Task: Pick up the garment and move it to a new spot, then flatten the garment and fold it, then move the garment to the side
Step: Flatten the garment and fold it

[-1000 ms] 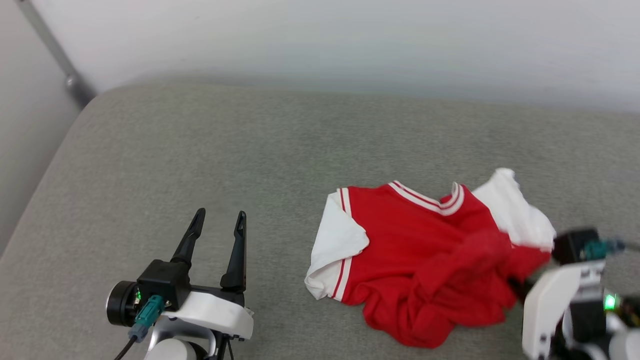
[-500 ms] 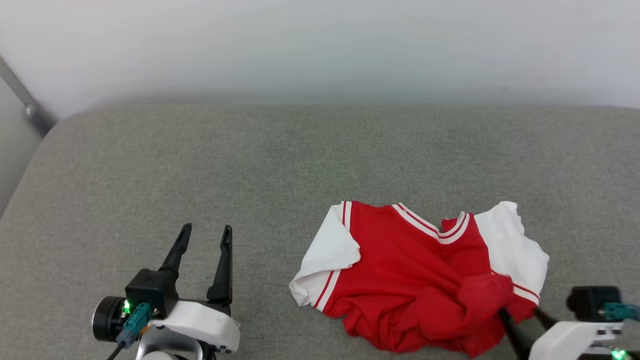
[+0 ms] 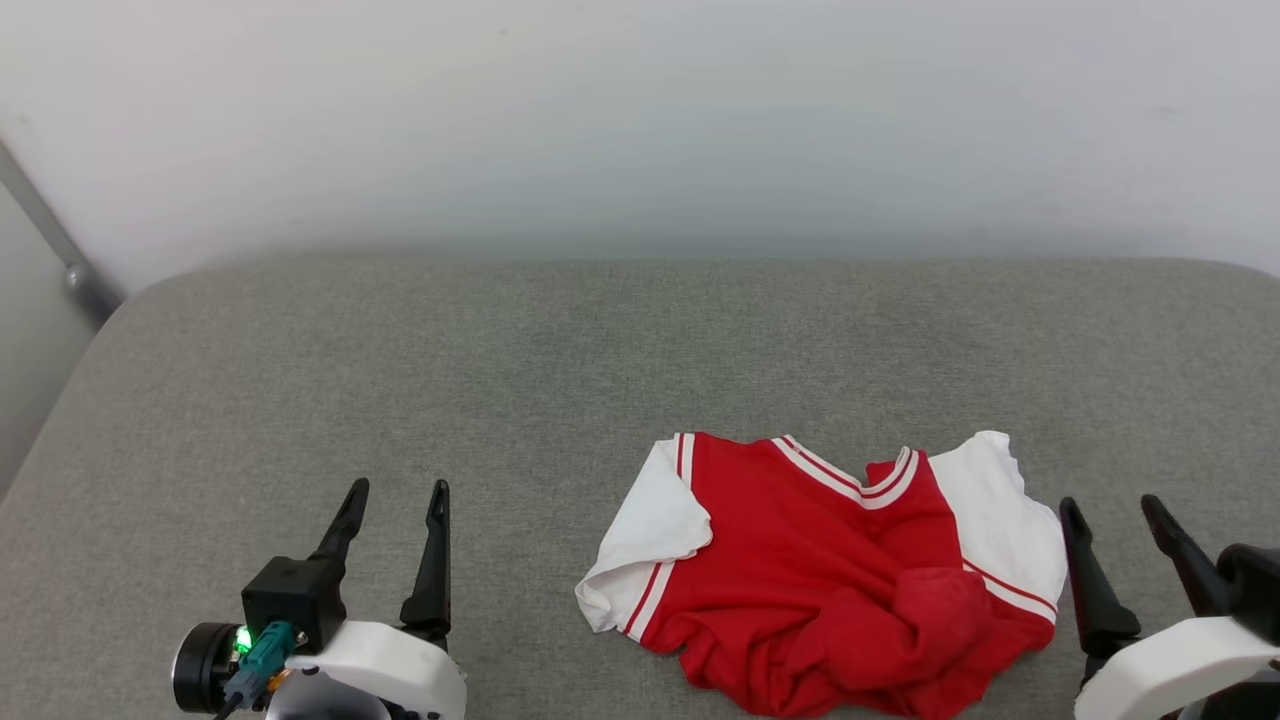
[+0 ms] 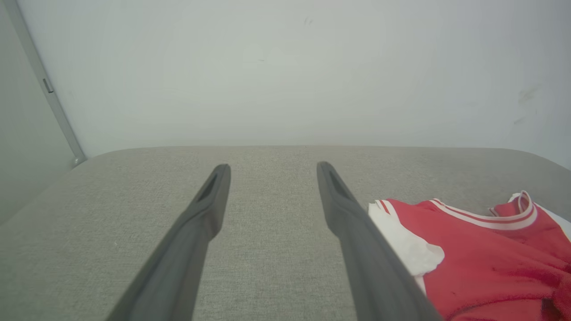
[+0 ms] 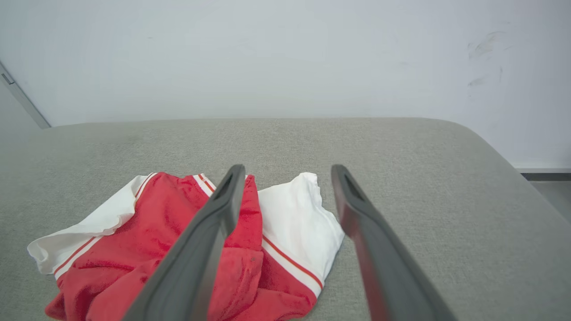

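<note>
The red garment [image 3: 810, 560] lies crumpled on the grey cushioned surface [image 3: 560, 380], white sleeves spread to either side, striped collar facing the wall, lower part bunched in a heap. Its lettering is hidden. My right gripper [image 3: 1112, 508] stands open just right of the garment's right sleeve, holding nothing. Through the right wrist camera the garment [image 5: 250, 249] sits left of and under the left finger. My left gripper [image 3: 395, 492] is open well left of the garment, empty; its wrist view catches the garment [image 4: 482, 249] at the right.
A pale wall [image 3: 640, 120] runs along the back of the grey surface. A grey metal bar [image 3: 60, 250] slants down at the far left. The surface's rounded right edge [image 5: 513, 165] drops off beside the right gripper.
The right gripper let go of the garment's bunched red part and drew back to the right, now open. The garment settled in a heap. The head camera tilted, shifting the whole picture.
</note>
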### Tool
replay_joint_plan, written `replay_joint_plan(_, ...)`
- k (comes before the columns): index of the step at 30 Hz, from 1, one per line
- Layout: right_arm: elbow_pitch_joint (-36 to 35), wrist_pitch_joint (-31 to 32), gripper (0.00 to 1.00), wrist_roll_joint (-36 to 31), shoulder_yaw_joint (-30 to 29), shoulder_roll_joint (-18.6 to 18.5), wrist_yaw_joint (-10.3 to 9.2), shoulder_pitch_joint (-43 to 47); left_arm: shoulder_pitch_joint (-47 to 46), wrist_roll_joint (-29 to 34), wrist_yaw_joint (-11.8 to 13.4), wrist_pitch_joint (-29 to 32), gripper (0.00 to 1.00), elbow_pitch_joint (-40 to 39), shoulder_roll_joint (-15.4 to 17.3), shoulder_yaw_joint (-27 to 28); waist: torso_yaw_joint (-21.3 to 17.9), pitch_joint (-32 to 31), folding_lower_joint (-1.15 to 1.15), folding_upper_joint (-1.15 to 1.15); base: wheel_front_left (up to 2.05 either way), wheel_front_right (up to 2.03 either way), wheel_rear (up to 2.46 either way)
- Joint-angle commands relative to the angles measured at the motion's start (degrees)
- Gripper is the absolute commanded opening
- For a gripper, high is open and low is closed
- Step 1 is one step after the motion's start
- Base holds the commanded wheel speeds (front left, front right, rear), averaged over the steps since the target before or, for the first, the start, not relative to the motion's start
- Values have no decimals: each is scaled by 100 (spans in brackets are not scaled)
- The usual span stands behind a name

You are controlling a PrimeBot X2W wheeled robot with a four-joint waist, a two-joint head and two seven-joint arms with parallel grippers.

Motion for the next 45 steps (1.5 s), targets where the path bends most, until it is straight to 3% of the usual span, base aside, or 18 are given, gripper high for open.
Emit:
replay_joint_plan(1,-36,-121,100,-25,78,-7,-4,-50,95,-15,4,57,100,17,19,-20,-36,-38,0,0,0,0,0)
replay_joint_plan(7,-155,-352,100,-101,454,59,-4,-102,-97,-141,-138,434,100,116,47,-147,-205,-24,0,0,0,0,0)
replay_joint_plan(13,-302,-408,100,-148,716,110,-4,-165,-530,-343,-497,1145,100,331,93,-403,-433,89,0,0,0,0,0)
replay_joint_plan(19,-477,-426,100,-127,914,144,-4,-376,-1362,-714,-1047,2550,100,721,281,-676,-743,457,0,0,0,0,0)
replay_joint_plan(24,-532,-462,100,-127,1023,156,-4,-528,-1980,-1123,-1331,3768,100,1001,453,-850,-969,884,0,0,0,0,0)
replay_joint_plan(36,-299,-682,100,-7,1000,171,-4,-883,-2724,-1562,-1529,5567,100,1540,735,-1564,-1309,1675,0,0,0,0,0)
replay_joint_plan(37,-282,-702,100,7,992,171,-4,-909,-2700,-1609,-1533,5683,49,1597,727,-1627,-1324,1701,0,0,0,0,0)
replay_joint_plan(38,-253,-725,100,21,995,170,-4,-931,-2679,-1600,-1538,5753,29,1629,740,-1691,-1338,1714,0,0,0,0,0)
replay_joint_plan(39,-234,-741,100,26,993,170,-4,-934,-2641,-1639,-1542,5785,0,1650,726,-1725,-1351,1725,0,0,0,0,0)
replay_joint_plan(45,-141,-749,100,106,827,171,-4,-937,-2515,-1711,-1509,5459,0,1621,647,-1660,-1298,1693,0,0,0,0,0)
